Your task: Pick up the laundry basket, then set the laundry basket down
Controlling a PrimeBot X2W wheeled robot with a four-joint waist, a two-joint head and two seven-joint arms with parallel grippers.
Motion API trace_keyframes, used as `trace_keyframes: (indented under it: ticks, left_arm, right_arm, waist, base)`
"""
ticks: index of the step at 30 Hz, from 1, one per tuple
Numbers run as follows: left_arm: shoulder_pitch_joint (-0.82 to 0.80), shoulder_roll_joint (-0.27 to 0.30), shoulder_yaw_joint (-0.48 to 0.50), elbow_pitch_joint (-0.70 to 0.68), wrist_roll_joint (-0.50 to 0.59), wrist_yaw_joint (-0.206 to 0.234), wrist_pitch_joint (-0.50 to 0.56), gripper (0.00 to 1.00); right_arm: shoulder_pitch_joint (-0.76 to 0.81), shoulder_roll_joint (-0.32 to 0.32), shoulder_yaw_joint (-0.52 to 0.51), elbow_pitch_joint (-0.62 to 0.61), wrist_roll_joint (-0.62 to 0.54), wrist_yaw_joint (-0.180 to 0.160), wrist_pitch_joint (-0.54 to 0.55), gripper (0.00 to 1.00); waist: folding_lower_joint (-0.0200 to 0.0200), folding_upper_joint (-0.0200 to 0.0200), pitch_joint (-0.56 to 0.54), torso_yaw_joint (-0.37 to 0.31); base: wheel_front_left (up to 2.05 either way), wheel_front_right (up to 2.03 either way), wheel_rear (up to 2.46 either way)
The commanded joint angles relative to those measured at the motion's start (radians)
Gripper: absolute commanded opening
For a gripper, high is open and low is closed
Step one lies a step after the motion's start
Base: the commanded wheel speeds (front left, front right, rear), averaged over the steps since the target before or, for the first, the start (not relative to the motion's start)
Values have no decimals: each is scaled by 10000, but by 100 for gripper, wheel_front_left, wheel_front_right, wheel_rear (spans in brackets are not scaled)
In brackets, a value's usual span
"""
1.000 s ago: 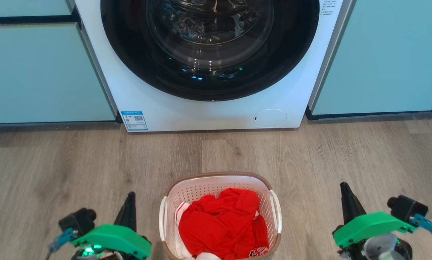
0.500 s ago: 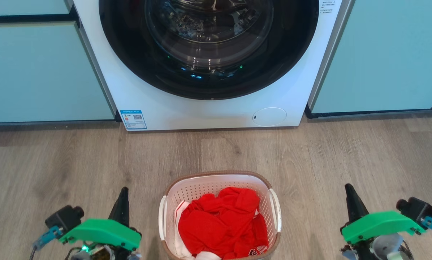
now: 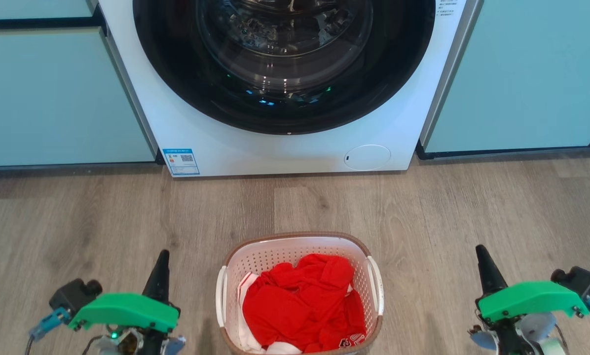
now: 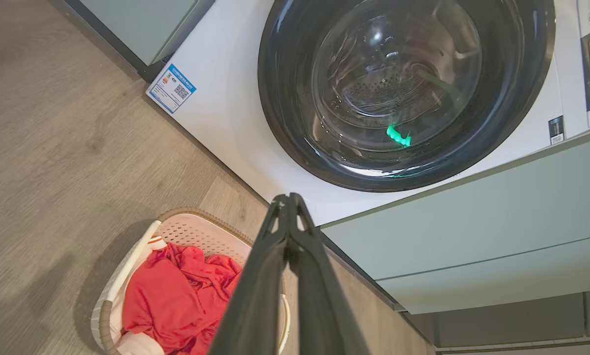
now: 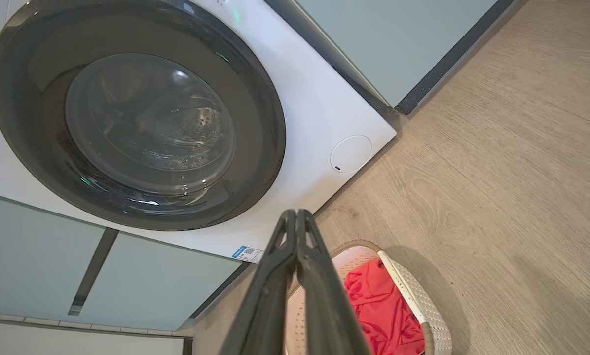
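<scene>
Spreading outward from the laundry basket (image 3: 300,296) on the floor (image 3: 78,217), your left gripper (image 3: 159,268) and right gripper (image 3: 485,268) stay clenched, empty; either the set-down is finished or pickup hasn't begun.

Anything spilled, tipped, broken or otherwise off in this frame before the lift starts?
Nothing stands out. The laundry basket sits upright on the wood floor in front of the washing machine, with the red clothes all inside its rim. Both tools, left and right, are shut and apart from the basket.
</scene>
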Motion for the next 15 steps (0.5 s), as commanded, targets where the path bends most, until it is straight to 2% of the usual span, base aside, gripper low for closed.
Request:
trace_keyframes:
  ticks: [1, 15]
  left_arm:
    - [-570, 146, 369, -303, -247, -78, 44, 0]
    - [-745, 151, 839, -290, -1763, -313, 448, 0]
  right_arm:
    - [-538, -208, 7, -328, 260, 41, 99, 0]
    - [-668, -216, -257, -323, 1790, 49, 496, 0]
  waist:
    - [0, 0, 4, -2]
    - [0, 0, 63, -28]
  base:
    - [0, 0, 0]
    - [0, 0, 0]
